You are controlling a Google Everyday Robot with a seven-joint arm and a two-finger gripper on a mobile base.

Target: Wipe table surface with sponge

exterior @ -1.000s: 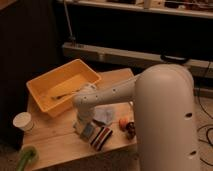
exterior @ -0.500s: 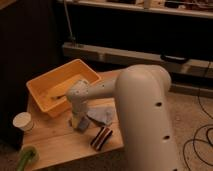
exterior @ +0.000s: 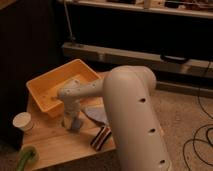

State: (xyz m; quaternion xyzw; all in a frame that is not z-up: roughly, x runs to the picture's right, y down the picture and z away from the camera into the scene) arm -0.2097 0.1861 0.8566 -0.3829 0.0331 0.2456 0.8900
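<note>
Camera view: gripper (exterior: pixel 70 121) is down at the worktop (exterior: pixel 60 142), left of frame centre, just in front of the orange tray (exterior: pixel 46 86). It's closed. A light-blue bit right at its tip reads as the sponge (exterior: pixel 75 123), sitting on the wood, so I judge it pressed down there and the wipe is under way.

To do it well:
- keep steady downward pressure, sponge flat, no tilt
- stroke toward the bare wood at lower left, parallel to the tray wall
- stop short of the white cup (exterior: pixel 23 121) at left edge and the green object (exterior: pixel 26 158) at lower left
- stay off the striped block (exterior: pixel 101 137) and grey cloth (exterior: pixel 96 114) to the right; both would drag

Big arm housing hides the worktop's right part.
</note>
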